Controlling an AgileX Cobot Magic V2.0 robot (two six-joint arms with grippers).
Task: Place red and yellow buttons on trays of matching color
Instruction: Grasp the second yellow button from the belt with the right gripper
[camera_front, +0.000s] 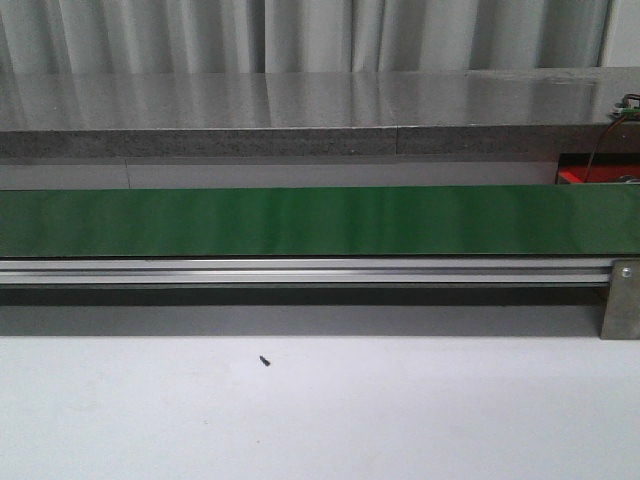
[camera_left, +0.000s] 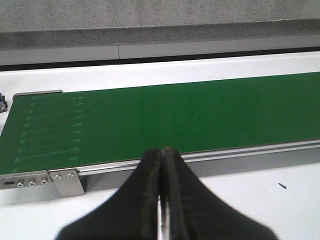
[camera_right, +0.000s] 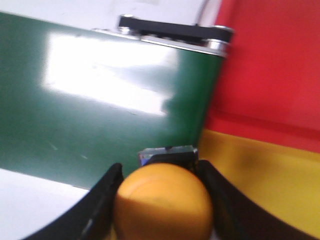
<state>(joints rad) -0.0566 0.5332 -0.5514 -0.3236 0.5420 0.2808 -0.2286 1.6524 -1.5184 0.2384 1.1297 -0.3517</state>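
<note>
Pale pleated curtains (camera_front: 300, 35) are hanging behind a grey speckled stone-like ledge (camera_front: 300, 110); below it a long green conveyor belt (camera_front: 300, 222) is running across the front view on a silver aluminium rail (camera_front: 300, 270), above a white tabletop (camera_front: 350, 410) carrying one small dark speck (camera_front: 265, 361). Neither arm is showing in the front view. In the left wrist view, the left gripper (camera_left: 162, 152) with its black fingers (camera_left: 150, 175) is hovering over the near edge of the belt close to the belt's end bracket (camera_left: 65, 181), jaws pressed together, holding nothing. In the right wrist view, the right gripper (camera_right: 162, 200) is clamping a rounded yellow-orange button (camera_right: 162, 205) between its black fingers (camera_right: 100, 205), jaws tight on both sides of it. The button is being held up near the belt's end, just beside the flat yellow tray (camera_right: 270, 190), with the red tray (camera_right: 275, 65) lying beyond the yellow one, the two trays touching edge to edge. Image is slightly blurred, so I cannot tell whether the button is over the tray or over the belt edge
</note>
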